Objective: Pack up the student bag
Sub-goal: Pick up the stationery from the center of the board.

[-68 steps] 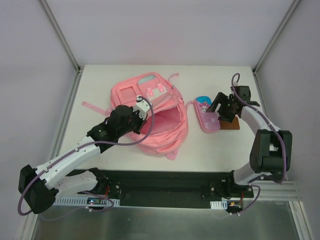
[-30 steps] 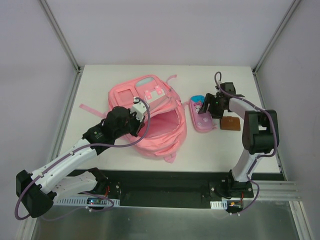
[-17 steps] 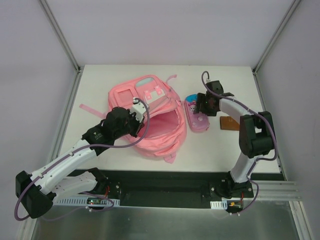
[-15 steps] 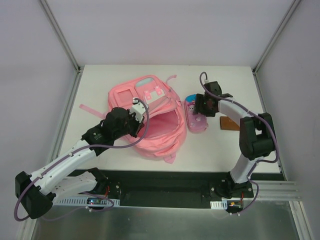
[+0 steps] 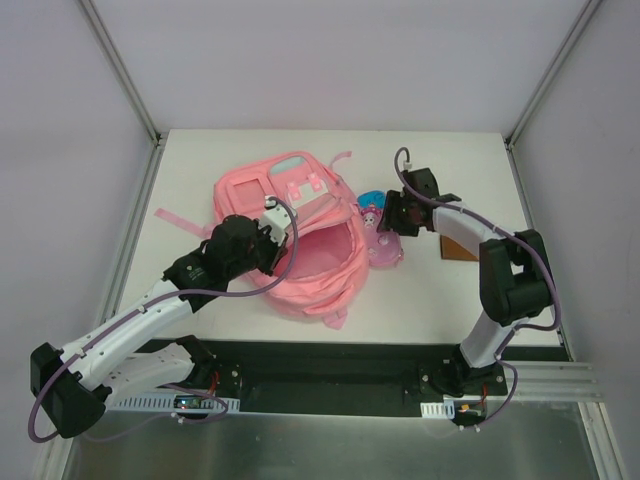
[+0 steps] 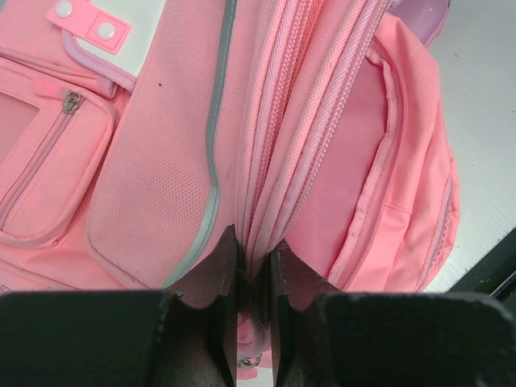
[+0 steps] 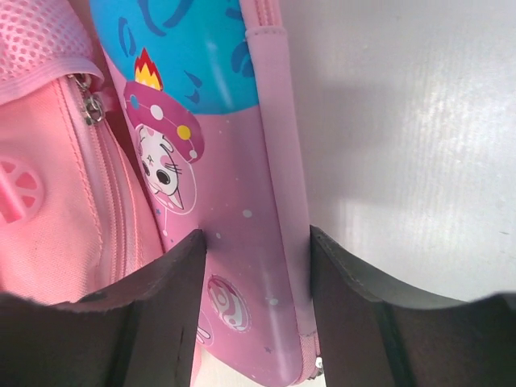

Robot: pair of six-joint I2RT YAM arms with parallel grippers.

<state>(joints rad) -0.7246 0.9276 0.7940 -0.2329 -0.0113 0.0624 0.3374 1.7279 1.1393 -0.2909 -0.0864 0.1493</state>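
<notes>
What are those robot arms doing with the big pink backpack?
They're packing a school bag. The left end effector is pinched shut on the zip edge of the big pink student bag, holding its mouth open. The right end effector grips a small pink pencil case with a cartoon cat on it, right beside the bag's opening. The pencil case is not inside yet.
</notes>
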